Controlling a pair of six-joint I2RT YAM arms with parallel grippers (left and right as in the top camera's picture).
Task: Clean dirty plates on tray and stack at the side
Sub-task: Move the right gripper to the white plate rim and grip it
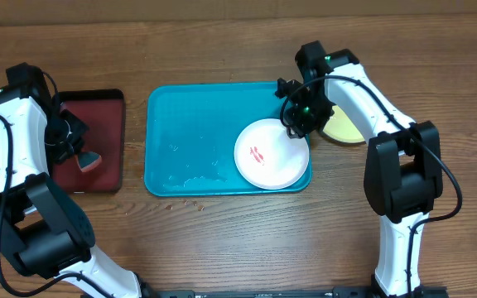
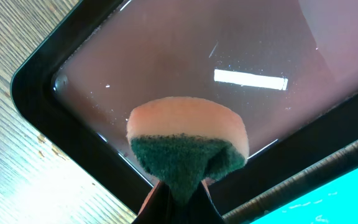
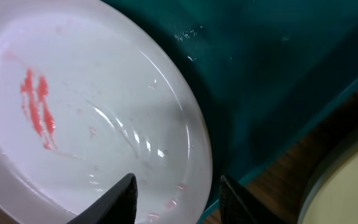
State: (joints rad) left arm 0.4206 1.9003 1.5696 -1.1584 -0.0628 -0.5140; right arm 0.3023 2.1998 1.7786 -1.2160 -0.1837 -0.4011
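A white plate (image 1: 265, 157) with red smears lies in the right part of the turquoise tray (image 1: 189, 141). It fills the left of the right wrist view (image 3: 86, 106). A yellow-green plate (image 1: 344, 128) lies on the table right of the tray, partly hidden by my right arm. The light blue plate is not in view. My right gripper (image 1: 298, 126) is open, its fingers (image 3: 178, 194) astride the white plate's right rim. My left gripper (image 1: 79, 149) is shut on a sponge (image 2: 188, 143), pink-topped with a green scrub side, over the dark red tray (image 1: 89, 141).
The dark red black-rimmed tray (image 2: 185, 56) lies left of the turquoise tray with a narrow gap of wood between them. Small crumbs lie on the table (image 1: 189, 203) in front of the turquoise tray. Water streaks show on the tray floor.
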